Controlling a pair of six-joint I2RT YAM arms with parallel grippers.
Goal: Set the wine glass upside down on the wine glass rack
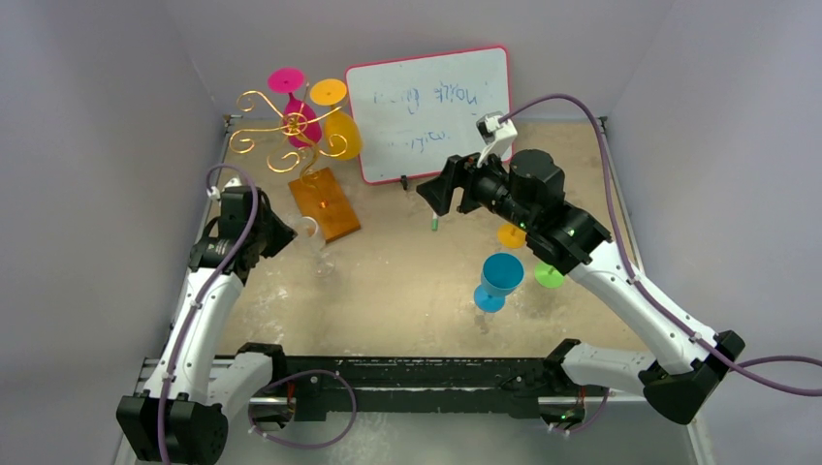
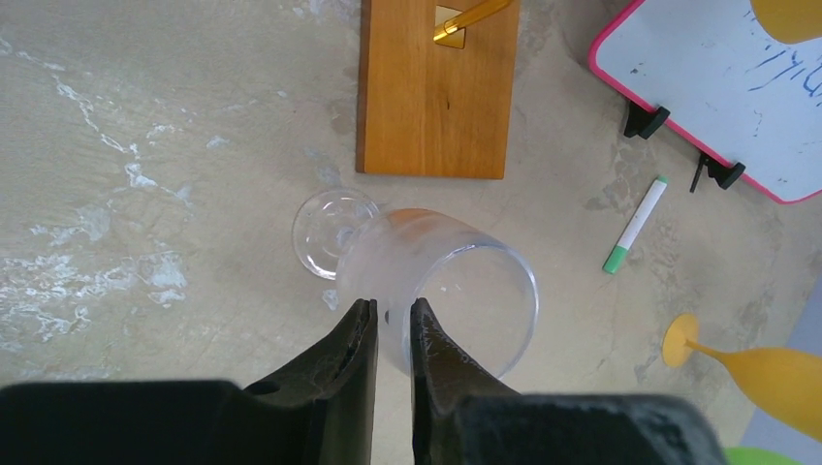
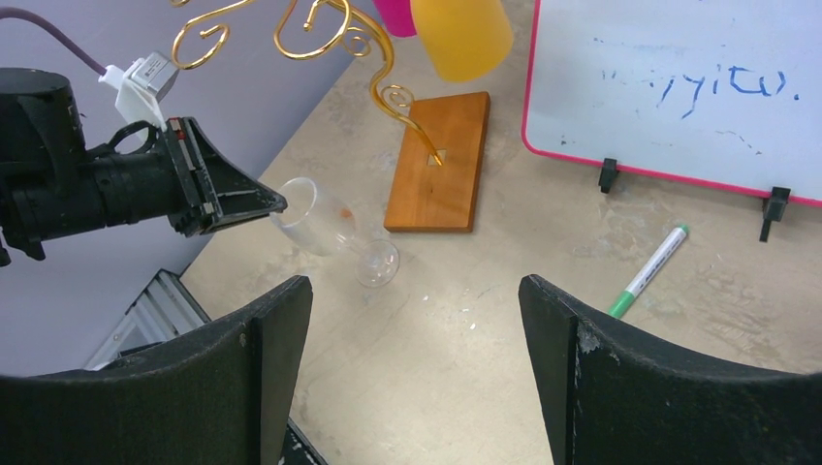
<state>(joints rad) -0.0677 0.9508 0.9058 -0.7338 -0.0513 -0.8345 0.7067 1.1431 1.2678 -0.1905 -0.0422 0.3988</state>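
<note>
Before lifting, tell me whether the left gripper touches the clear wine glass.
Touching. Left wrist view: the left gripper pinches the wall of the clear wine glass.

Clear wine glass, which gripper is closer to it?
Left. The left gripper grips the clear wine glass by its rim; the right gripper hangs open, well apart, near the whiteboard.

Plain lavender-grey walls [image 1: 107, 116] close in the left, far and right edges of the beige, mottled worktop [image 1: 407, 300], which carries white scuffs [image 2: 145, 179] toward its left edge. A black metal rail [image 1: 436, 373] runs along the near edge; the light is soft and even.
</note>
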